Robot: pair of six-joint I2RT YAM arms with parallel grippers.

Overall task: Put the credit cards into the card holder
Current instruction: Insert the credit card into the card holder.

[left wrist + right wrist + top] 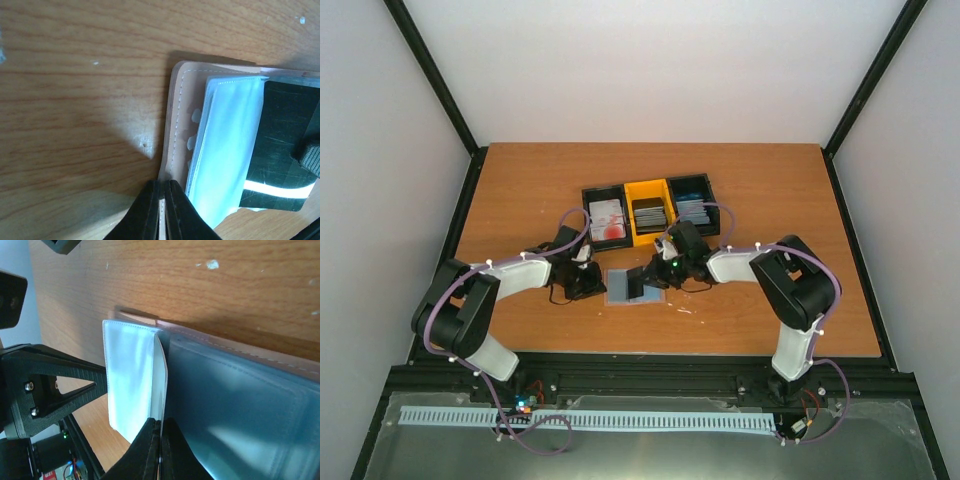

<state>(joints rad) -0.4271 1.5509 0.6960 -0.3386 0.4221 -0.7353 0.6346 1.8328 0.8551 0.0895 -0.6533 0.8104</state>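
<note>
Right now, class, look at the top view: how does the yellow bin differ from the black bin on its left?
Colour: the yellow bin has bright yellow walls, while the black bin has black ones. Contents: the yellow bin holds dark cards, while the black bin holds white cards with red blotches. Shared: both are open-topped, stand side by side in one row, and hold cards.

No text, label, brand or number can be read in any view. The cards [607,222] in the bins [645,185] are too small to show print. The dark card [285,145] at the holder [175,125] shows only a pale stripe.
</note>
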